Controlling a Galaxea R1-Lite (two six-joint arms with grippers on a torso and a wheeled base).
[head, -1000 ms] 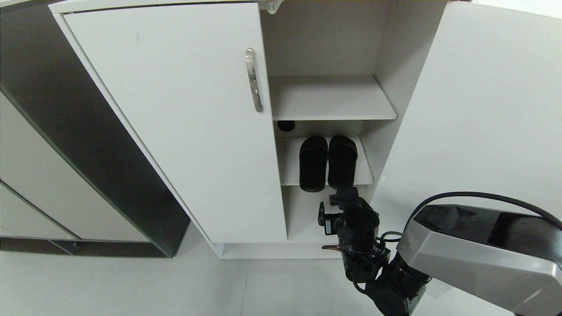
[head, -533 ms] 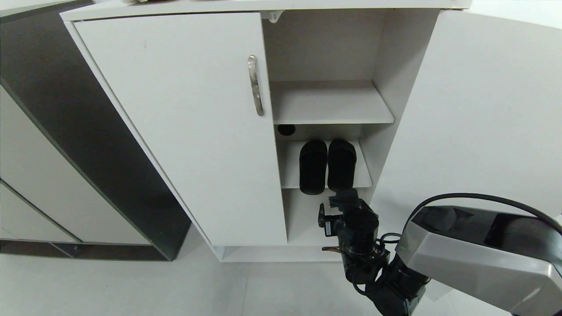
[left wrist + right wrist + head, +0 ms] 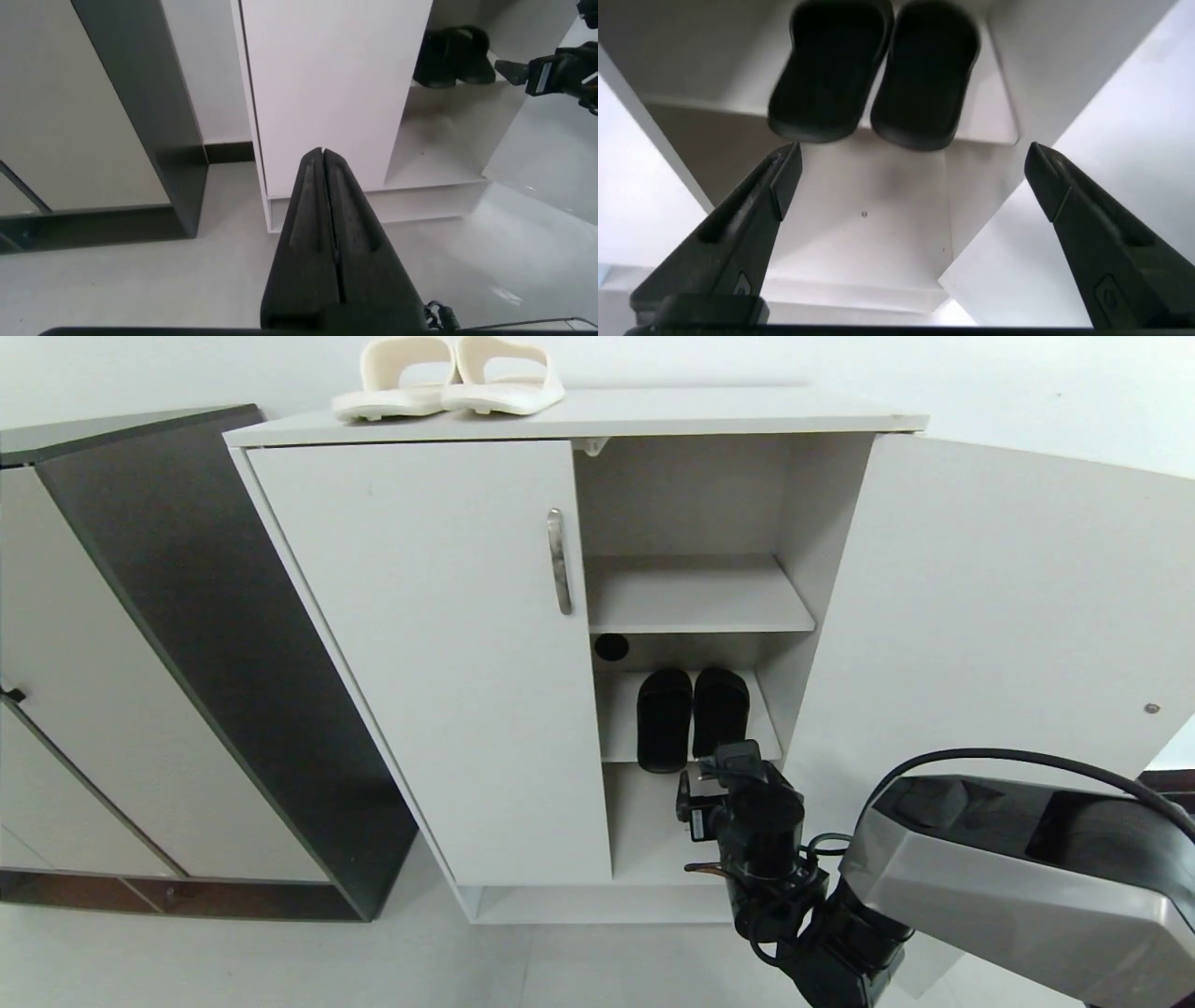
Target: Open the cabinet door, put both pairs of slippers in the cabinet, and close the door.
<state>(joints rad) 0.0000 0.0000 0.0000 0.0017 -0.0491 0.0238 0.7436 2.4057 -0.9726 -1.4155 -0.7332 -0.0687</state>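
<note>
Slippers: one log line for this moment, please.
right door open | black slippers on middle shelf | white slippers on cabinet top | right hand open, facing black slippers | left hand shut

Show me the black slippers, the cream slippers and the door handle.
black slippers (image 3: 665, 717): head view, strap of the left slipper of the pair.
cream slippers (image 3: 504, 398): head view, sole edge of the right slipper of the pair.
door handle (image 3: 559, 562): head view, middle of the metal bar.

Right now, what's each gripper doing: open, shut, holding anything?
Left gripper: shut, holding nothing.
Right gripper: open, holding nothing.
</note>
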